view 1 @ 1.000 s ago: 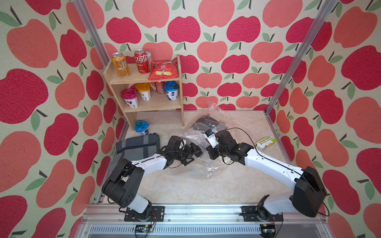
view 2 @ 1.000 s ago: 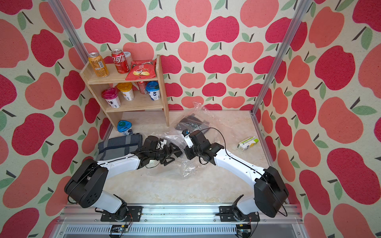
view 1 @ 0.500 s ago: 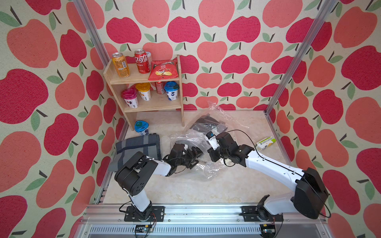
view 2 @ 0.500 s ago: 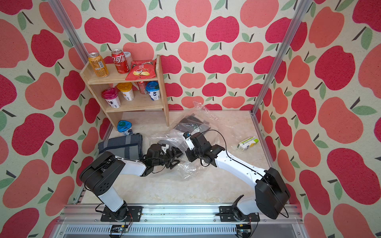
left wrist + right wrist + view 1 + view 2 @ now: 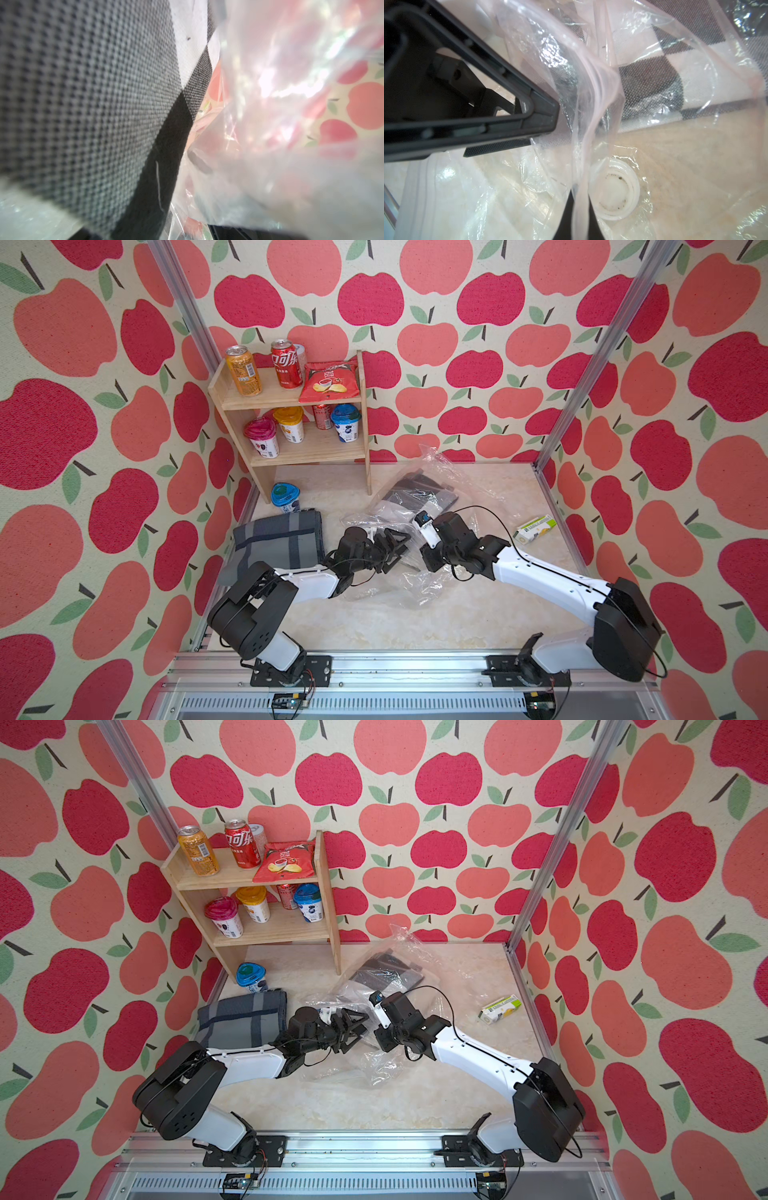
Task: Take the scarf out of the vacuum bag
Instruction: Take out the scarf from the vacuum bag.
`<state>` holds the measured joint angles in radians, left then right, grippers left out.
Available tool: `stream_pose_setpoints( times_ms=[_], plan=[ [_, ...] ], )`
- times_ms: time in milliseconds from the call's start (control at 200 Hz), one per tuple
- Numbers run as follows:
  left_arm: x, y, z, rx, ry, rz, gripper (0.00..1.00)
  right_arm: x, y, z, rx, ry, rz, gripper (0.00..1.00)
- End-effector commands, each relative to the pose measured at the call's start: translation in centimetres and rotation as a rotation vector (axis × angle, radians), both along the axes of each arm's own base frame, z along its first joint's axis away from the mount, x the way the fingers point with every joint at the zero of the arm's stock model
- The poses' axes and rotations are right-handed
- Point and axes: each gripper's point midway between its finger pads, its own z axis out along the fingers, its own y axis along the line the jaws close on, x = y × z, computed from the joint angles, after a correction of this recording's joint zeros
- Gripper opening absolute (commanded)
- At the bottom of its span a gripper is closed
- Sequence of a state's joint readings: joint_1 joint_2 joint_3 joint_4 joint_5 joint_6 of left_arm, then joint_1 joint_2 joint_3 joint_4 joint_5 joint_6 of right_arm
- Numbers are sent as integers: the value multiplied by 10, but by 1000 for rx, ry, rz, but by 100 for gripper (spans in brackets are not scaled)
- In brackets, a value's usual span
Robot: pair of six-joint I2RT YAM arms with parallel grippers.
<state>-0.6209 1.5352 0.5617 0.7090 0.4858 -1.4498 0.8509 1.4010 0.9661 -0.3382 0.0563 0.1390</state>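
The vacuum bag (image 5: 419, 593) lies crumpled on the table (image 5: 415, 630), with the checked scarf (image 5: 419, 495) inside its far end. The left arm reaches low, left pincer (image 5: 392, 549) spread wide among the bag's folds (scarf close ahead). The right arm extends opposite, right pincer (image 5: 579, 218) clamping bag film beside the valve cap (image 5: 613, 196).

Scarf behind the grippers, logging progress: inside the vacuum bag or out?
Inside: crinkled plastic of the vacuum bag covers the checked scarf in both top views.

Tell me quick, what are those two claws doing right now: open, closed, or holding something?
The left gripper is open, gripping nothing.
The right gripper is closed on the vacuum bag.
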Motion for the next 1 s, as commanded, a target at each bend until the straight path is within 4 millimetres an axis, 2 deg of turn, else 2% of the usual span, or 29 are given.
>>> stream_pose_setpoints(
  times_ms=[0, 90, 215, 355, 545, 835, 995],
  plan=[
    [2, -3, 2, 4, 6, -8, 86, -7, -11, -16, -64, 41, -12, 0],
    [0, -2, 2, 12, 12, -9, 83, -7, -11, -17, -66, 40, -12, 0],
    [-5, 2, 6, 18, 14, -10, 71, -7, -10, -17, -64, 41, -12, 0],
    [-6, 9, 6, 26, 7, 10, 62, -6, -9, -16, -58, 41, -11, 0],
    [0, 10, 4, 19, 15, 12, 59, -6, -7, -14, -55, 38, -9, 0],
    [2, 10, -16, 34, 60, 24, 59, -4, -6, -6, -45, 25, -7, 0],
    [5, 10, -19, 19, 66, 33, 56, -3, -5, -3, -42, 19, -2, 0]
  ],
)
